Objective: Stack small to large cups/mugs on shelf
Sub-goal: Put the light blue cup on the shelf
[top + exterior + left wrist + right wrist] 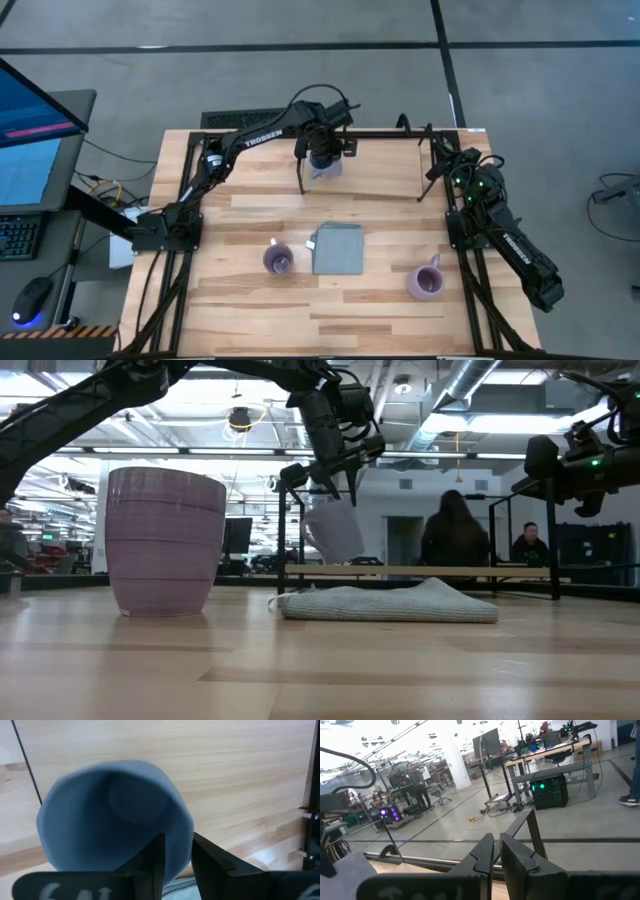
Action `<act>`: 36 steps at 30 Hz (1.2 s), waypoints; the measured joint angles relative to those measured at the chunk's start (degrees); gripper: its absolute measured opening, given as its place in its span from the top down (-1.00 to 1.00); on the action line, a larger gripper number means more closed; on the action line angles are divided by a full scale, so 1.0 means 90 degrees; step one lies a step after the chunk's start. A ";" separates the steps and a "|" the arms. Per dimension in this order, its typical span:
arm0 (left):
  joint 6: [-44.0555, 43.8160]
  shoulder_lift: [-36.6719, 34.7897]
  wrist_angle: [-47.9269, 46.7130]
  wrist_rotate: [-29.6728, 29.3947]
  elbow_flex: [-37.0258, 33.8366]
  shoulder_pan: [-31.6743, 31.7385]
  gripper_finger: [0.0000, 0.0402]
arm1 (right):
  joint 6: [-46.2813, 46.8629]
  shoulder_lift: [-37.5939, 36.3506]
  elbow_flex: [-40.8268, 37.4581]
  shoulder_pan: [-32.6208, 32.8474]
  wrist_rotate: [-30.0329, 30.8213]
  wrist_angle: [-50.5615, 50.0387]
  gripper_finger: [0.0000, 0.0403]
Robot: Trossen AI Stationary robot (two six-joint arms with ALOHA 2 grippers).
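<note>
My left gripper (322, 148) reaches over the far side of the table and is shut on the blue mug (326, 165). The low view shows the blue mug (336, 532) tilted just above the shelf (430, 571), a light board in a black rod frame (385, 185). Two light purple mugs stand upright on the tabletop, one (278, 260) left of the flat grey-blue square (338, 248) and one (425, 282) to its right. My right gripper (496, 851) is shut on nothing and raised by the shelf's right end (440, 165). My left gripper holds the blue mug by its rim wall (177, 852), one finger (155, 857) inside the hollow and the other finger (212, 867) outside. The fingers come from above, pointing down. The mug hangs tilted below them, lifted clear over the shelf board.
The grey-blue square (390, 603) lies flat in the table's middle, between the two purple mugs. The nearer purple mug (165, 540) looms large in the low view. The shelf's black rod posts (300, 170) stand at its ends. People sit in the room behind the table.
</note>
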 joint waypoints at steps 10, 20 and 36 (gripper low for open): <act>0.0132 0.0000 0.0105 0.0019 0.0000 0.0001 0.61 | -0.0005 0.0000 0.0002 0.0000 -0.0001 0.0000 0.72; 0.0119 0.0000 0.0103 0.0058 0.0000 -0.0101 0.61 | -0.0001 0.0000 0.0002 0.0002 -0.0001 0.0000 0.72; 0.0102 0.0000 0.0094 0.0055 0.0000 -0.0137 0.61 | 0.0004 0.0000 0.0002 0.0002 -0.0010 -0.0002 0.72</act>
